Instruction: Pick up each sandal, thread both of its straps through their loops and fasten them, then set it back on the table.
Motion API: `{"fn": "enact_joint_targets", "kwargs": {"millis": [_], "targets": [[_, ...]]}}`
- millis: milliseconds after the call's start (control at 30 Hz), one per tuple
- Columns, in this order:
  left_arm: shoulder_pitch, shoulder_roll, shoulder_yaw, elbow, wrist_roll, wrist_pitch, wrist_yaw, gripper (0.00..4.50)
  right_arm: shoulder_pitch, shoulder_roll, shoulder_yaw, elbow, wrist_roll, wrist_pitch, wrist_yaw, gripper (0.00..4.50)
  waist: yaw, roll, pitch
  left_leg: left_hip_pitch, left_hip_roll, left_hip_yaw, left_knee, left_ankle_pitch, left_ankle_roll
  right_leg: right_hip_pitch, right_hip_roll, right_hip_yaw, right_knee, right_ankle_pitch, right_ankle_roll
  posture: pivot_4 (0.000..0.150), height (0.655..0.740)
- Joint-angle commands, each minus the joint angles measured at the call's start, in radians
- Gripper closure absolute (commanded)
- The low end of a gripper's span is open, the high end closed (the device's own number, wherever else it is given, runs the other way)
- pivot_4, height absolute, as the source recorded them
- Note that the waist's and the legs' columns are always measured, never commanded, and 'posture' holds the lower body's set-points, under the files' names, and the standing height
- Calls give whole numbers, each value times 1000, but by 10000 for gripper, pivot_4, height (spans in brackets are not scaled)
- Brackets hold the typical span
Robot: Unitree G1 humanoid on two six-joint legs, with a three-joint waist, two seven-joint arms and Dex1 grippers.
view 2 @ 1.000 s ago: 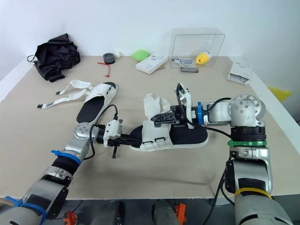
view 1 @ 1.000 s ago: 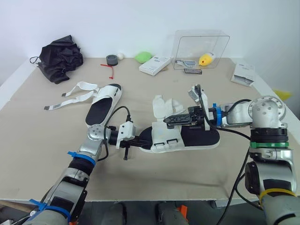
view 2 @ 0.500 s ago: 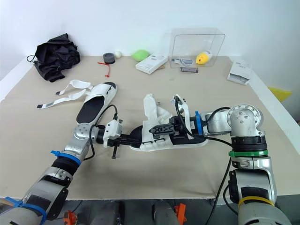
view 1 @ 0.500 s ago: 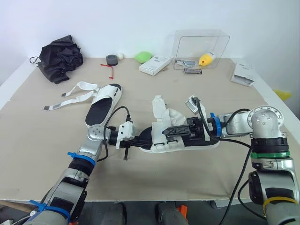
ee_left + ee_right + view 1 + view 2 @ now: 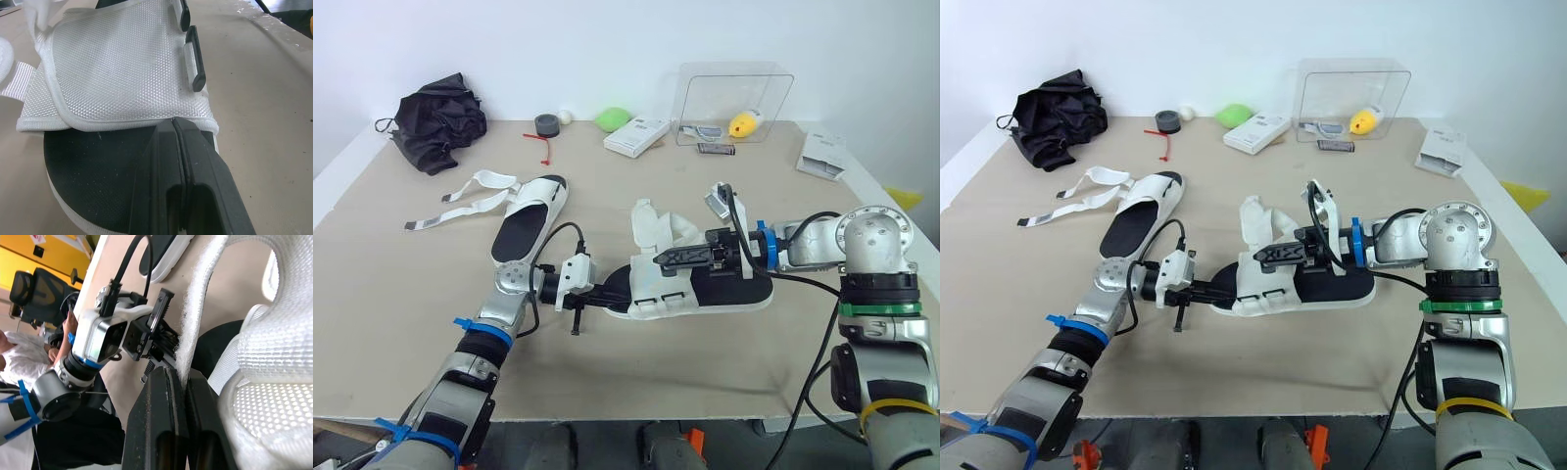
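Just changed: the right gripper [image 5: 664,258] dipped low over the toe flap a moment ago. Now it has come back up a bit and pulled toward the robot's right, and the strap has lifted with it.
What that means: the strap is not through its loop yet, I think. It looks like a fresh try at lining it up.
Right gripper: fingers squeezed tight on the fuzzy white strap [image 5: 195,318].
Left gripper [image 5: 615,297]: fingers pressed together at the toe end, tips at the edge of the white mesh flap [image 5: 122,68]. It may be pinning the sole down, but that is hard to be sure of.
Near sandal [image 5: 724,292]: flat on the table [image 5: 411,323], in the middle, between the two grippers, black footbed up.
Which way it points: the long side runs left to right. The toe is to the robot's left and the heel to its right.
Loops [image 5: 196,61]: two black slots on the side of the flap. Both look empty.
Far sandal [image 5: 530,220]: farther back on the left, well apart, with its straps loose on the table. Not started.
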Motion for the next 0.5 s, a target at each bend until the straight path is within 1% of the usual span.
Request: {"fn": "enact_joint_targets", "kwargs": {"millis": [33, 200, 300, 500], "targets": [[41, 13, -35, 38, 42, 27, 0, 45000, 25, 7, -12, -35, -2, -2, 8, 44438, 0, 0, 0, 0, 0, 0, 0, 0, 0, 0, 0, 0, 0, 0, 0, 1500, 7400], [43, 17, -33, 37, 42, 28, -1, 45000, 99, 14, 13, -98, 15, -2, -1, 44438, 0, 0, 0, 0, 0, 0, 0, 0, 0, 0, 0, 0, 0, 0, 0, 1500, 7400], [39, 15, -31, 41, 43, 26, -2, 45000, 142, 9, 23, -118, -4, -2, 0, 44438, -1, 0, 0, 0, 0, 0, 0, 0, 0, 0, 0, 0, 0, 0, 0, 1500, 7400], [33, 15, -31, 45, 44, 26, -5, 45000, 139, -6, 7, -121, 32, -2, 10, 44438, -1, 0, 0, 0, 0, 0, 0, 0, 0, 0, 1, 0, 0, 0, 0, 1500, 7400]]}}
